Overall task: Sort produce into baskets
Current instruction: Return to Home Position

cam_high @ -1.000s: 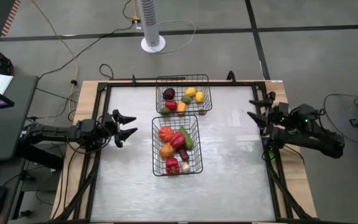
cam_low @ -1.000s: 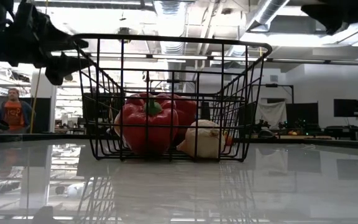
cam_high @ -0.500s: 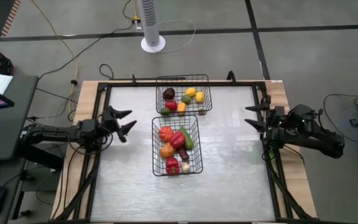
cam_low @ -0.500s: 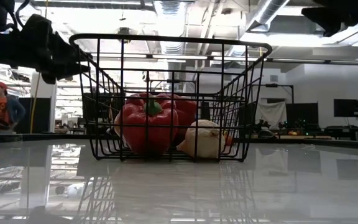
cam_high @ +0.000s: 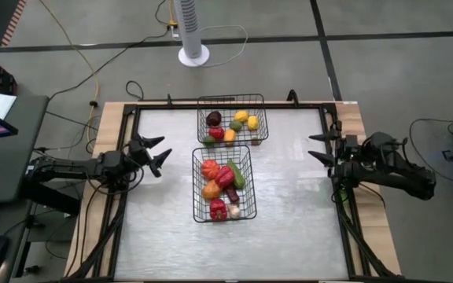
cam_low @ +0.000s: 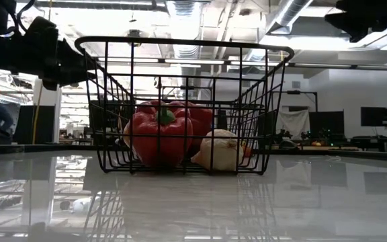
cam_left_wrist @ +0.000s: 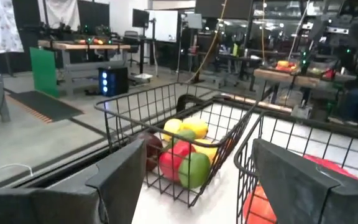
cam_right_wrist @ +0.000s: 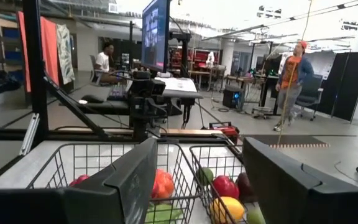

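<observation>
We judge sorting complete: all small toy produce pieces point(cam_high: 218, 177) lie inside the two square black wire-mesh baskets point(cam_high: 195, 189), while the left claw point(cam_high: 160, 151) and the right claw point(cam_high: 313, 147) stand open and empty.

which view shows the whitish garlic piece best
The low view: the garlic sits large at the basket's front, beside the red pepper. The high view shows it as a small pale spot. Neither wrist view shows it.
</observation>
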Tool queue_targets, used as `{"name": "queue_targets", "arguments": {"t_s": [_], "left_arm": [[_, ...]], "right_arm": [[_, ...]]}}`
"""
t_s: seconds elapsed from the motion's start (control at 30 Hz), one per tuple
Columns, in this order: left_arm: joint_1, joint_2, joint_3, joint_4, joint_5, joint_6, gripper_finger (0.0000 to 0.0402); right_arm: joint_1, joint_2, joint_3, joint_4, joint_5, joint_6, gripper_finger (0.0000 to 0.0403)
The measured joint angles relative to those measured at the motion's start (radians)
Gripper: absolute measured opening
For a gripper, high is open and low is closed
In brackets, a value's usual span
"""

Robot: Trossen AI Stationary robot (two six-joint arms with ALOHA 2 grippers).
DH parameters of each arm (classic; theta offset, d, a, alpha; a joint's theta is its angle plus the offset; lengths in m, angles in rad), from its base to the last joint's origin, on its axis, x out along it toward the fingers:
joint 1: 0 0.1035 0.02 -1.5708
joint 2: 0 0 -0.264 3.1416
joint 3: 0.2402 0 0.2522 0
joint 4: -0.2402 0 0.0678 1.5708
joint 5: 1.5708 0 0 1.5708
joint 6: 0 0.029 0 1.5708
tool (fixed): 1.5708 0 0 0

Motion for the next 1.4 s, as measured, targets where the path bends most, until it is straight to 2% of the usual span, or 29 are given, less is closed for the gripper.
{"name": "queue_targets", "arguments": {"t_s": [0.2,0.3,0.37,0.57,0.73,0.87,1.4], "left_arm": [[0.000,0.001,0.000,-0.070,0.000,0.002,0.0279],[0.000,0.002,0.000,-0.069,-0.001,0.004,0.0279],[0.000,0.002,0.000,-0.069,-0.001,-0.002,0.0279],[0.000,0.002,-0.001,-0.068,-0.001,0.004,0.0279],[0.000,0.002,-0.001,-0.068,-0.001,-0.001,0.0279],[0.000,0.002,-0.001,-0.068,0.000,-0.001,0.0279],[0.000,0.002,-0.001,-0.068,0.000,-0.001,0.0279]], "right_arm": [[0.000,0.000,0.000,-0.032,-0.007,0.029,0.0265],[0.000,0.000,-0.009,-0.023,-0.053,0.053,0.0265],[0.001,-0.001,-0.051,0.027,-0.079,0.069,0.0265],[0.000,0.000,-0.235,0.196,-0.073,0.097,0.0265],[0.000,0.000,-0.311,0.184,-0.071,0.197,0.0265],[0.000,0.001,-0.318,0.092,-0.070,0.267,0.0265],[0.000,0.014,-0.317,0.091,-0.070,0.299,0.0265]]}}
